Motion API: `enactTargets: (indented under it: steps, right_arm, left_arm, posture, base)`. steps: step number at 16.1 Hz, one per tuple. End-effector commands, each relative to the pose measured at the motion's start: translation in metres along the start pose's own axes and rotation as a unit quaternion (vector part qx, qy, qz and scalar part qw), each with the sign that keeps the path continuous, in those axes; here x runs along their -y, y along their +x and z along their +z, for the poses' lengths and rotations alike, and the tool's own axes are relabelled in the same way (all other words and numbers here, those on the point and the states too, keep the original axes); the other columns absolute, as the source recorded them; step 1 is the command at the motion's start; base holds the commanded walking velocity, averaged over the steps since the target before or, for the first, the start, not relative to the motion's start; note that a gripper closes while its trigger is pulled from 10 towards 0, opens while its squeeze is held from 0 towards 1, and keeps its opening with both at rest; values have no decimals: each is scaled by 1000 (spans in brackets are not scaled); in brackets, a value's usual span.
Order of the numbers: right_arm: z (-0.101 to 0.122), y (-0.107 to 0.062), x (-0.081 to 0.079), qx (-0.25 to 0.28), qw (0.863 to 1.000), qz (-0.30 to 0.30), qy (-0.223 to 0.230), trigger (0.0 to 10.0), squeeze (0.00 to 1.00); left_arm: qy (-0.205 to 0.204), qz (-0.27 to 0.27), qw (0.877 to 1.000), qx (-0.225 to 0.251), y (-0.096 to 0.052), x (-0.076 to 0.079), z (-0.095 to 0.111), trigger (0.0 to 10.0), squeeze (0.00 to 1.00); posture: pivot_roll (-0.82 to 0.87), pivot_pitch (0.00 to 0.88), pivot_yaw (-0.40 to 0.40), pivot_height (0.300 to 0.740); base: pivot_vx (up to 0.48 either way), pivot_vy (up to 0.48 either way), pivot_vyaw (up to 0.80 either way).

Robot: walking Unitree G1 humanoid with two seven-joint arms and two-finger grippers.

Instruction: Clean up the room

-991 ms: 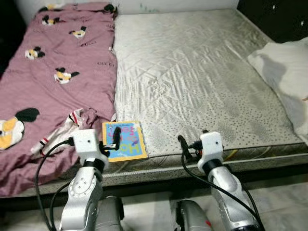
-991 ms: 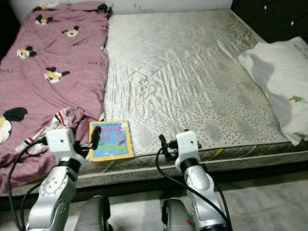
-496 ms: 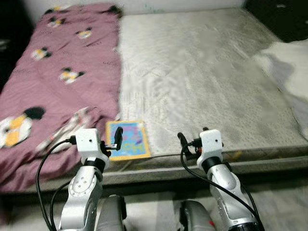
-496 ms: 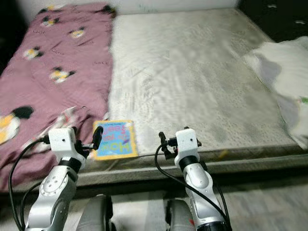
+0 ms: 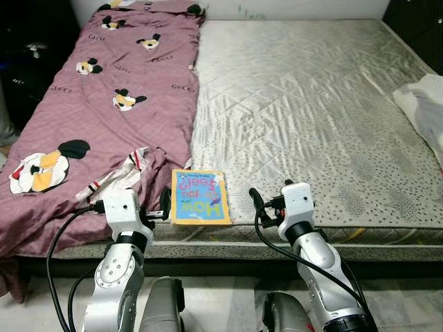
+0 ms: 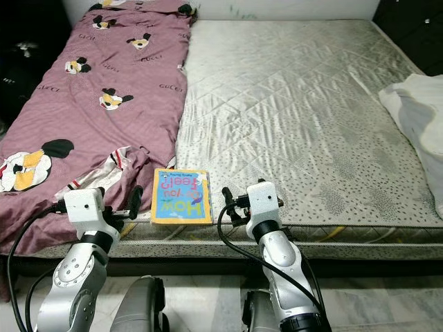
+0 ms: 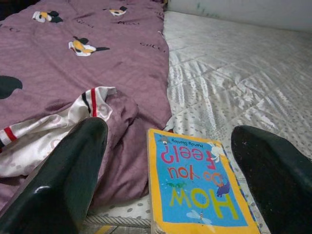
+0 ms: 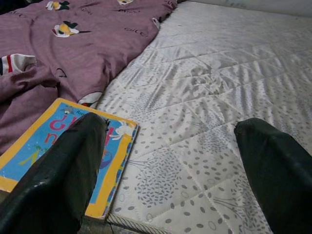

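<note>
Book (image 5: pixel 200 197) with a yellow border and blue cover lies flat at the near edge of the bed, on the bare grey quilted mattress (image 5: pixel 304 104), its printed title ("How do you feel?") reading upside down from the robot's side. Its left edge sits just beside the rumpled hem of a maroon blanket (image 5: pixel 104 104) printed with cartoon mouse figures, which covers the left part of the bed. A white cloth with red and dark stripes (image 5: pixel 114 180) pokes out from the blanket's fold, near the book's left corner. A white pillow or bundle of fabric (image 6: pixel 415 117) rests at the right side of the mattress, well apart from the book.

Left pincer (image 7: pixel 180 170) hovers at the bed's edge just left of the book, its two black fingers spread wide and holding nothing. Right pincer (image 8: pixel 175 165) hangs just right of the book over the mattress edge, fingers likewise wide apart and empty. Neither touches the book. Pale tiled floor (image 6: pixel 208 297) shows below the bed.
</note>
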State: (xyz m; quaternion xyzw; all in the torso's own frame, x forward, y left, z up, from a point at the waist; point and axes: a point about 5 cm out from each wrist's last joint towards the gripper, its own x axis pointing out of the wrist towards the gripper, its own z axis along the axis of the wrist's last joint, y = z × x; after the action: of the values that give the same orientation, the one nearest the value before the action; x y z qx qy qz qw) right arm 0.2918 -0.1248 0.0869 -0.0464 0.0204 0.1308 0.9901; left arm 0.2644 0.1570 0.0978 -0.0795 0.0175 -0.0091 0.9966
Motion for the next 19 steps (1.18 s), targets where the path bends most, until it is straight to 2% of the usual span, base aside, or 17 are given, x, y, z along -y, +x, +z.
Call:
enactTargets:
  steps: [1, 7, 14, 19]
  right_arm:
    - [-2, -3, 0, -2, 1000, 2, 4, 10000, 0]
    - [-3, -2, 1, -6, 1000, 9, -1, 10000, 0]
    - [-4, 0, 2, -8, 1000, 10, 4, 10000, 0]
    - [-4, 1, 3, -9, 1000, 11, 3, 10000, 0]
  left_arm:
    - [3, 6, 1000, 1, -1, -1, 0, 10000, 0]
    - [-1, 11, 1000, 2, -1, 0, 0, 10000, 0]
    - [-6, 7, 1000, 14, -1, 0, 3, 10000, 0]
    - [-8, 4, 1000, 16, 0, 1, 3, 10000, 0]
  posture:
    - [12, 106, 0, 607]
    - [11, 114, -11, 552]
    - [7, 118, -10, 552]
    - [6, 120, -13, 552]
  base:
    - [0, 0, 0]
    - [0, 0, 0]
    - [0, 0, 0]
    - [287, 0, 0]
